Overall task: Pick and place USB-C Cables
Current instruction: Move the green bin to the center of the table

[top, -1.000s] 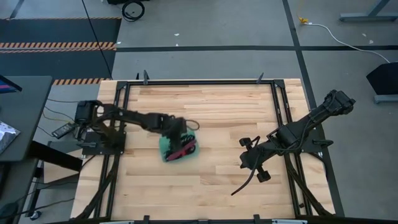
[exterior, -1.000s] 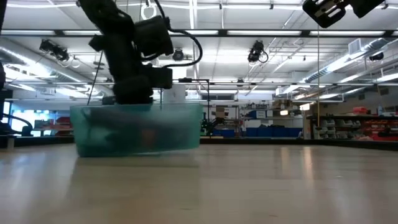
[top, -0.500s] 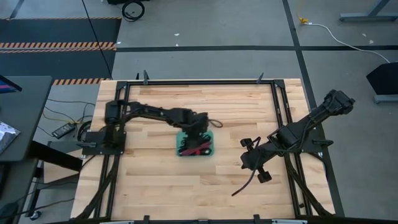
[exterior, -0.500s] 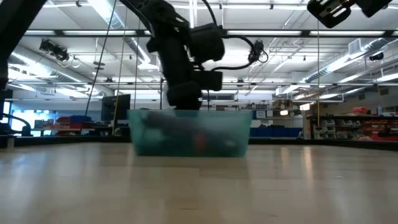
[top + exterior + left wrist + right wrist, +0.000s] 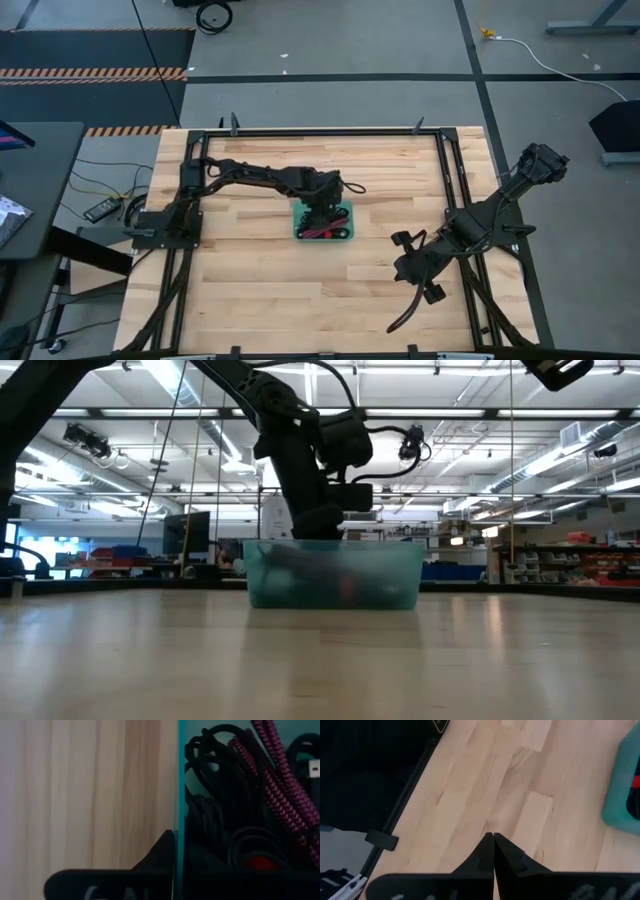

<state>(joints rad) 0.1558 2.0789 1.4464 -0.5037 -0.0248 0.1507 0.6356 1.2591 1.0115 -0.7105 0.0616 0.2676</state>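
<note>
We see the left gripper (image 5: 322, 206) clamped on the wall of the teal tray (image 5: 300, 232) at table centre, cables (image 5: 280, 795) piled inside. At four o'clock, the right gripper (image 5: 493, 836) hangs pinched shut, empty.

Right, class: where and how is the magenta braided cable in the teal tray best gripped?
Grip the magenta braided cable along its exposed strands, coming down through the open top of the teal tray: the walls block sideways approach, and black cables crowd beside it. The left claw sits at the tray's wall.
</note>
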